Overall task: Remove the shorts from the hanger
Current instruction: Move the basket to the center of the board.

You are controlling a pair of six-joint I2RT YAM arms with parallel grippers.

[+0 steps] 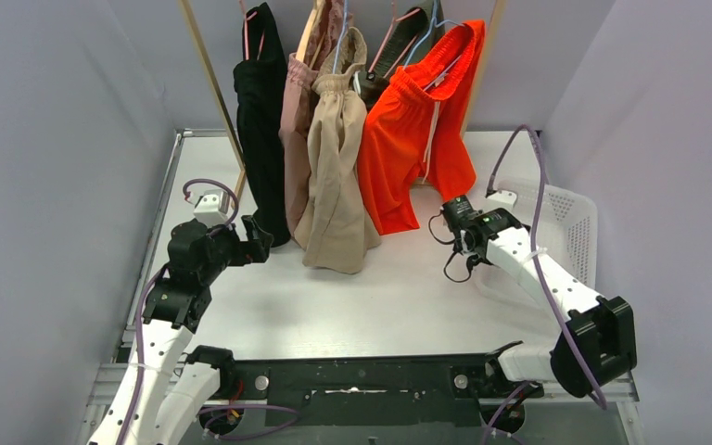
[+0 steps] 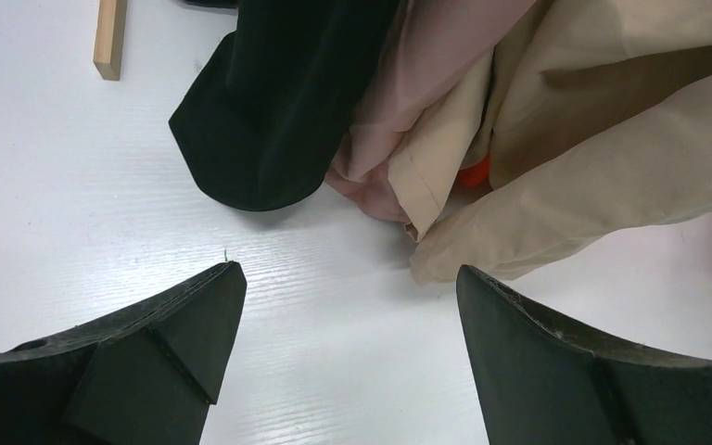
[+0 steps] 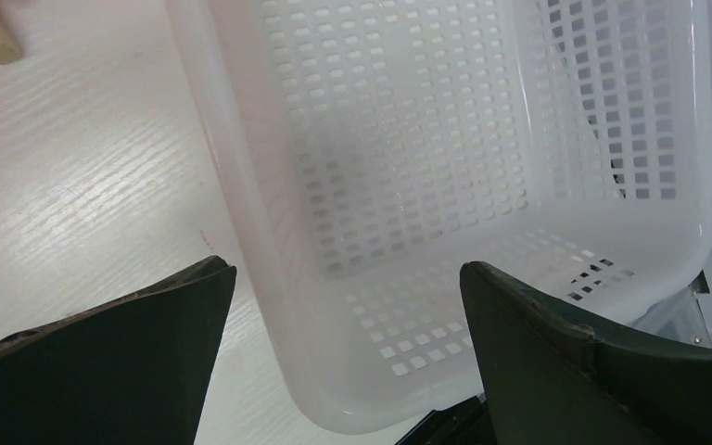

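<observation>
Both pincers stood spread and empty: left gripper (image 2: 350, 278) at 8 o'clock near the hems, right gripper (image 3: 348, 269) at 3 o'clock. Shorts (image 1: 336, 158) hung at 12 o'clock, orange, beige, pink, dark, hems reaching the table (image 1: 408, 297). White basket (image 1: 570, 218) sat at 3 o'clock.

White table (image 1: 408, 297) with a perforated white basket (image 1: 575, 218) at its right, a wooden rack leg (image 2: 109, 37), shorts (image 1: 334, 185) hems
</observation>
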